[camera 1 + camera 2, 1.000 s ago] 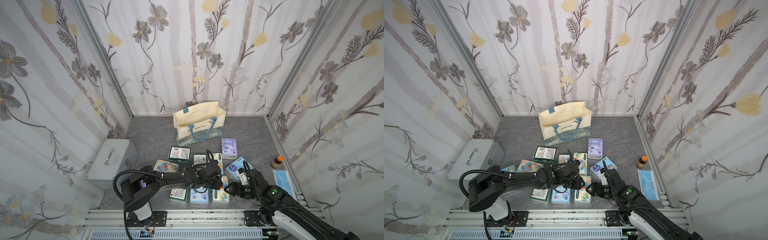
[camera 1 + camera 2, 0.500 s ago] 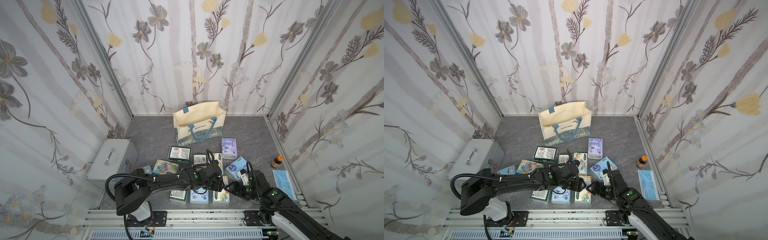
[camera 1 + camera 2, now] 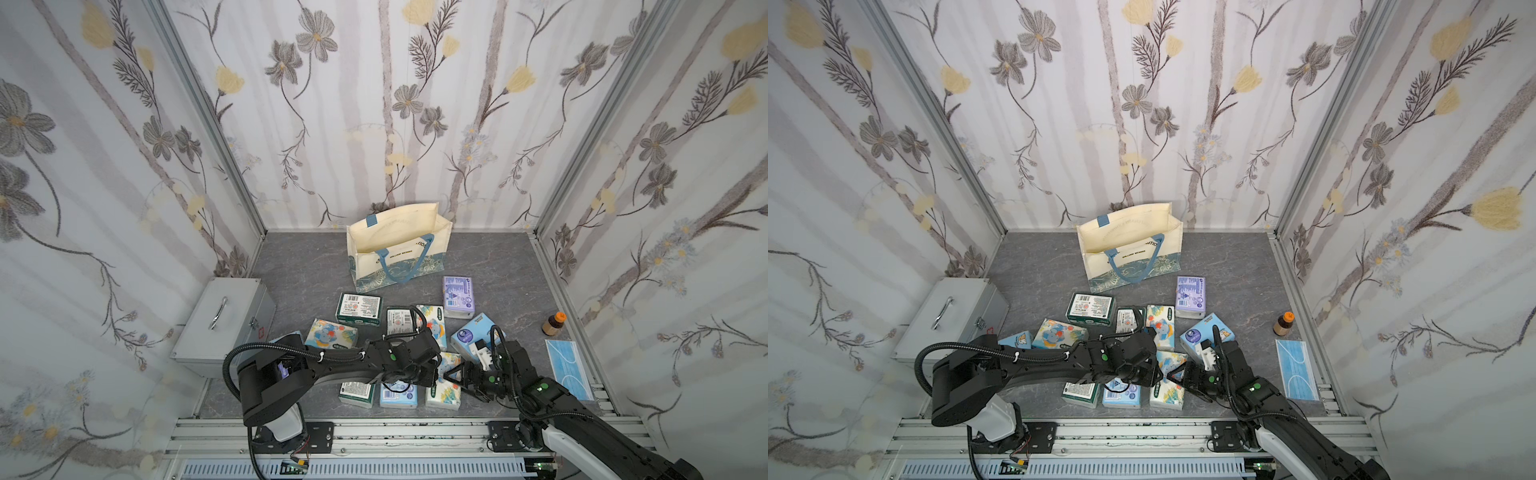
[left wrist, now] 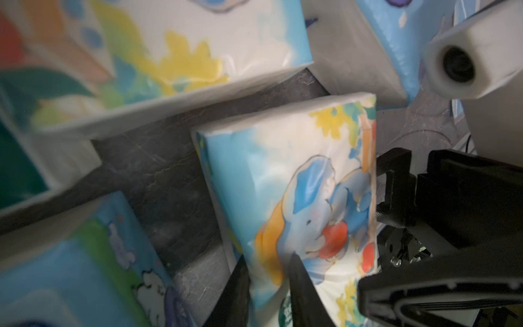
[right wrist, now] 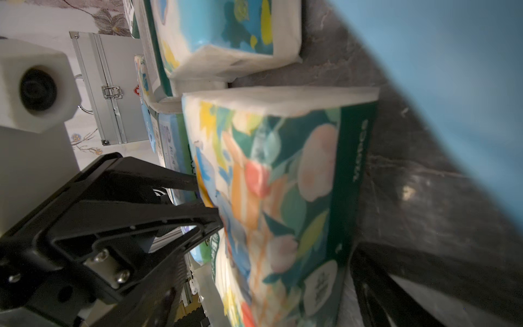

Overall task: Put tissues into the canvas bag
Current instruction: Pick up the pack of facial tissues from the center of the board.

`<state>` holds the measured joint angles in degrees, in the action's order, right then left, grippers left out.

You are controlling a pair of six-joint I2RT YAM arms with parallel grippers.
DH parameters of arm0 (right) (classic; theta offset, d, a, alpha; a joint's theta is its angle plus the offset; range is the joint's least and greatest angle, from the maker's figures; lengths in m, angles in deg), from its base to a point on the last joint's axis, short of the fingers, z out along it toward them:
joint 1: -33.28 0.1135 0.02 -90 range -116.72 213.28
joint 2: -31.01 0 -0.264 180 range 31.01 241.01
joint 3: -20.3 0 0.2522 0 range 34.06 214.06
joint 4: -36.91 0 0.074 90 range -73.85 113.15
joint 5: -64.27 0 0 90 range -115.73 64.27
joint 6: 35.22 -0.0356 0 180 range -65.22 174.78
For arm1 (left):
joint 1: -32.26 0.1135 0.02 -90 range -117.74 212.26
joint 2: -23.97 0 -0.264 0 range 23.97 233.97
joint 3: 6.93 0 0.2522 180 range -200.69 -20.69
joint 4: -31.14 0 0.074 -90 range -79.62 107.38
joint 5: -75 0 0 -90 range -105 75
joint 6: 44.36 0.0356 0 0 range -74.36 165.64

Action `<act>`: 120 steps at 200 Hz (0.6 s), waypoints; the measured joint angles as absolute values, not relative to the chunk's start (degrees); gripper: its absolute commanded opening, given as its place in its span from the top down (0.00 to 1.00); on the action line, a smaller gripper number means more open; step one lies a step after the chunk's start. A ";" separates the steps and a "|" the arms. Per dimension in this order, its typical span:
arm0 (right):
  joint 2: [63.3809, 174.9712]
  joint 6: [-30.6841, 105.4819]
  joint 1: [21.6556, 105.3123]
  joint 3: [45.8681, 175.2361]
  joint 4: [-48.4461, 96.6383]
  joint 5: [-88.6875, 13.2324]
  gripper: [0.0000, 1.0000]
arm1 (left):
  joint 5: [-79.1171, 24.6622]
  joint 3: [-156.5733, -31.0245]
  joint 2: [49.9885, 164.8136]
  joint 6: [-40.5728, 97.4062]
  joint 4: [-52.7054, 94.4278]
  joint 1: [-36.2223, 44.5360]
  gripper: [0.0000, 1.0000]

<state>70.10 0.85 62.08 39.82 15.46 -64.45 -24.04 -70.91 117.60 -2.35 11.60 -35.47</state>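
The cream canvas bag (image 3: 399, 245) stands open at the back of the floor, with nothing showing inside it. Several tissue packs lie in front of it. Both grippers meet at one white elephant pack (image 3: 446, 395) in the front row. My left gripper (image 4: 268, 271) is shut on that pack's near edge, one thin finger (image 4: 240, 283) on each side of the wrapper. My right gripper (image 3: 455, 374) faces it from the other side with its jaws wide apart around the pack (image 5: 283, 184). One dark finger (image 5: 376, 283) shows beside the pack's green side.
Other packs lie around: dark green (image 3: 359, 308), lavender (image 3: 458, 292), light blue (image 3: 473, 336), another elephant pack (image 3: 331, 333), and a blue one (image 3: 399, 395) in the front row. A silver metal case (image 3: 224, 320) sits left; a brown bottle (image 3: 555, 324) and mask packet (image 3: 567, 370) sit right.
My left gripper's jaws have closed in on the elephant pack's edge. My right gripper has spread slightly wider and edged closer to the pack.
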 measured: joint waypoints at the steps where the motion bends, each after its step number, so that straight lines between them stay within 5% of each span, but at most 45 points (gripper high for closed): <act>1: 70.10 0.81 62.08 39.80 15.55 -64.47 0.08 | -24.04 -70.91 117.60 -2.37 11.62 -35.47 0.75; 73: 72.83 -1.09 61.23 38.88 20.51 -66.31 0.08 | -24.17 -69.82 118.47 -2.35 14.33 -35.42 0.93; 120: 74.93 -1.86 61.01 38.75 23.00 -66.70 0.22 | -24.21 -69.49 118.62 -2.33 15.23 -35.31 0.95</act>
<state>74.93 -1.86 61.01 38.75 23.00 -66.70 -24.21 -69.49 118.62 -2.33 15.23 -35.31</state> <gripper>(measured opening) 0.823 0.079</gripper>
